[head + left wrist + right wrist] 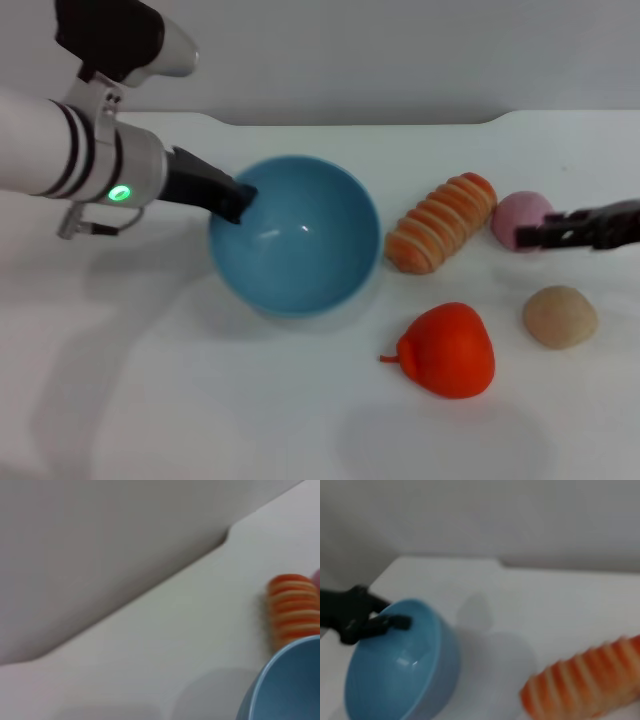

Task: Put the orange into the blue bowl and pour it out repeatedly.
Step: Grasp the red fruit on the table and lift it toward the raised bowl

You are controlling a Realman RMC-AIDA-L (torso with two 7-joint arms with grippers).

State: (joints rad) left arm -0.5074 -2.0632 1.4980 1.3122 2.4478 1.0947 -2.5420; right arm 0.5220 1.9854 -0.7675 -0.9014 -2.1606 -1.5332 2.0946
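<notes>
Now the left gripper (240, 198) clamps the tilted blue bowl's (300, 240) rim, its mouth facing the orange (448, 350).

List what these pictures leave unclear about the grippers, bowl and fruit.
- Right gripper, head view: cut off by the right edge.
- Blue bowl, left wrist view: only a rim corner is in frame.
- Orange: only the head view shows it.
- Left gripper clamps the rim.

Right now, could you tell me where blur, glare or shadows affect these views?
Head view: right gripper blurred by motion, small glints inside the blue bowl, soft shadow beneath the orange. Left wrist view: soft throughout, striped bread loaf fuzzy. Right wrist view: loaf blurred, left gripper on the bowl's rim clearer.
</notes>
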